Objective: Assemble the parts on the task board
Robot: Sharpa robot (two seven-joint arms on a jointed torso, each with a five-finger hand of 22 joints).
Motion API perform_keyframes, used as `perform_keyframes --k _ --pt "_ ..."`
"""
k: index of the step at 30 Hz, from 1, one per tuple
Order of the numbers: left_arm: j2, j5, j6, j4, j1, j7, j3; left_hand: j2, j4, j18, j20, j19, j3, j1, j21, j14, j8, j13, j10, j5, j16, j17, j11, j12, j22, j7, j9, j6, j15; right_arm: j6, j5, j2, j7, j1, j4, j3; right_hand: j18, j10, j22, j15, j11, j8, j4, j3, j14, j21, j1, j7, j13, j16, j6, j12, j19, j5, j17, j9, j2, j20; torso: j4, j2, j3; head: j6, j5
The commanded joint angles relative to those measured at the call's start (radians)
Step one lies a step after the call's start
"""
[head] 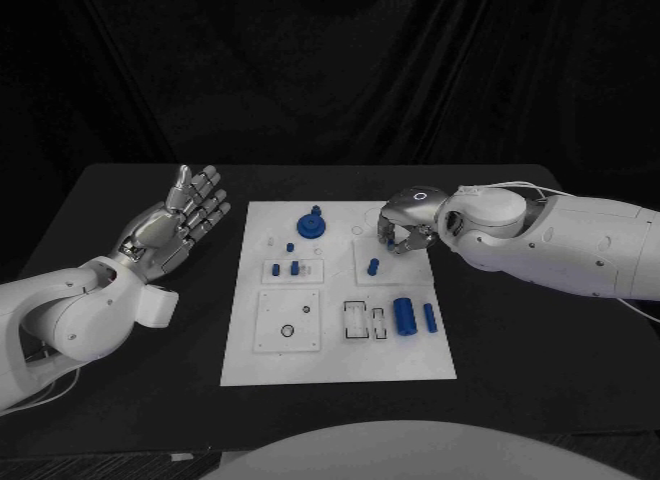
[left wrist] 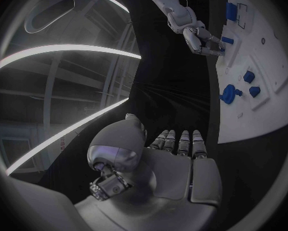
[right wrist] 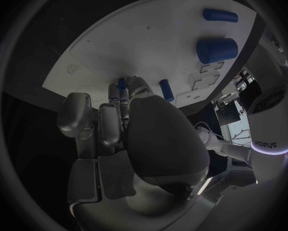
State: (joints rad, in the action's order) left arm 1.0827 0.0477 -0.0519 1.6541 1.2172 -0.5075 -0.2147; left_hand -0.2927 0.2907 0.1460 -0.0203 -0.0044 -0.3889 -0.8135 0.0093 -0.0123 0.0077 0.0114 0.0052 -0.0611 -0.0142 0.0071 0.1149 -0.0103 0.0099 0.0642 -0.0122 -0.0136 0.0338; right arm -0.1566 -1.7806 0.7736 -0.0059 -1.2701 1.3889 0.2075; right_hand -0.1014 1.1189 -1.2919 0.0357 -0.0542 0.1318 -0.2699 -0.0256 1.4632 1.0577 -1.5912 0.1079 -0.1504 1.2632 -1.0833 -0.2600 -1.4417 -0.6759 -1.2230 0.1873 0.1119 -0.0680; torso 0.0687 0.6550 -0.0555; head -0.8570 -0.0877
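My left hand (head: pixel 175 222) is held up at the left of the frame, off the task board (head: pixel 345 355), palm flat, fingers spread wide, nothing in it. The task board lies mid-frame. On it, from left to right, I count: two short pegs (head: pixel 284 268) standing side by side in its upper middle, one round knob piece (head: pixel 313 224) above them, one small peg (head: pixel 372 266) upright in the right-hand upper block, then lower right one thick cylinder (head: pixel 404 315) and one thin cylinder (head: pixel 430 317), both lying flat. My right hand (head: pixel 404 228) reaches in from the right, fingers curled down at another small peg, behind that one; whether they pinch anything I cannot tell.

I judge the step is grasping that other peg. To do it well I should come straight down, keep the peg upright, and avoid dragging sideways.
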Motion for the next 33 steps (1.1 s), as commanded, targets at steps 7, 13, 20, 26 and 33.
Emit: perform_keyframes --k 7,13,20,26,33 --pt "-0.005 0.003 0.013 -0.008 -0.001 -0.011 0.001 0.002 0.000 -0.038 -0.054 0.004 -0.043 -0.016 -0.009 0.012 -0.008 -0.010 -0.005 0.015 0.014 -0.007 -0.018 0.006 -0.010 -0.002 0.012 0.014 0.079 -0.005 0.017 0.010 0.021 0.004 0.004 0.000 0.013 0.059 -0.162 -0.006 0.004 0.024 0.021 -0.067 0.030 0.010 -0.047 0.004 0.020 -0.005 -0.037 0.024 0.002 0.045 0.008 0.028 -0.005 -0.006 -0.0001 -0.001 -0.0004 -0.001 0.000" --pt "-0.008 0.003 0.017 -0.015 -0.003 -0.008 0.001 0.001 -0.002 -0.038 -0.047 0.004 -0.037 -0.027 -0.009 0.012 -0.008 -0.010 -0.005 0.015 0.014 -0.007 -0.022 0.006 -0.010 -0.005 0.012 0.014 0.071 -0.023 0.021 0.029 0.020 0.003 0.019 0.000 0.012 0.075 -0.160 -0.005 0.006 0.021 0.027 -0.073 0.029 0.006 -0.045 0.003 0.027 -0.010 -0.045 0.038 0.005 0.083 0.014 0.032 -0.005 -0.005 0.0003 0.000 -0.0003 -0.002 0.001" --pt "-0.011 0.003 0.024 -0.020 -0.007 -0.002 0.001 0.001 -0.002 -0.038 -0.042 0.004 -0.033 -0.035 -0.009 0.012 -0.008 -0.010 -0.005 0.015 0.014 -0.007 -0.024 0.007 -0.010 -0.007 0.012 0.014 0.067 -0.064 0.021 0.044 0.034 -0.013 0.031 0.000 0.011 0.093 -0.160 -0.002 0.010 0.023 0.035 -0.077 0.029 0.005 -0.051 0.000 0.029 -0.012 -0.055 0.041 0.007 0.098 0.016 0.036 -0.006 -0.004 0.0004 -0.001 -0.0005 -0.004 0.003" --pt "-0.012 0.003 0.030 -0.023 -0.008 0.006 0.001 0.001 -0.003 -0.038 -0.033 0.004 -0.025 -0.049 -0.009 0.012 -0.008 -0.010 -0.005 0.015 0.014 -0.007 -0.031 0.007 -0.010 -0.011 0.012 0.014 0.058 -0.079 0.024 0.050 0.038 -0.052 0.038 0.000 0.011 0.101 -0.160 0.000 0.012 0.024 0.037 -0.077 0.029 0.009 -0.049 -0.002 0.029 -0.013 -0.062 0.043 0.006 0.106 0.017 0.038 -0.006 -0.002 0.0002 -0.002 -0.0006 -0.006 0.002" --pt "-0.016 0.003 0.038 -0.028 -0.010 0.017 0.001 0.001 -0.005 -0.038 -0.023 0.004 -0.012 -0.065 -0.009 0.012 -0.008 -0.010 -0.005 0.015 0.014 -0.007 -0.039 0.007 -0.010 -0.019 0.012 0.014 0.047 -0.080 0.076 0.063 0.028 -0.104 0.064 0.000 0.012 0.105 -0.161 0.001 0.014 0.025 0.038 -0.078 0.030 0.011 -0.050 -0.003 0.029 -0.011 -0.065 0.044 0.006 0.109 0.015 0.039 -0.007 -0.002 0.0005 -0.002 -0.0006 -0.011 0.005"
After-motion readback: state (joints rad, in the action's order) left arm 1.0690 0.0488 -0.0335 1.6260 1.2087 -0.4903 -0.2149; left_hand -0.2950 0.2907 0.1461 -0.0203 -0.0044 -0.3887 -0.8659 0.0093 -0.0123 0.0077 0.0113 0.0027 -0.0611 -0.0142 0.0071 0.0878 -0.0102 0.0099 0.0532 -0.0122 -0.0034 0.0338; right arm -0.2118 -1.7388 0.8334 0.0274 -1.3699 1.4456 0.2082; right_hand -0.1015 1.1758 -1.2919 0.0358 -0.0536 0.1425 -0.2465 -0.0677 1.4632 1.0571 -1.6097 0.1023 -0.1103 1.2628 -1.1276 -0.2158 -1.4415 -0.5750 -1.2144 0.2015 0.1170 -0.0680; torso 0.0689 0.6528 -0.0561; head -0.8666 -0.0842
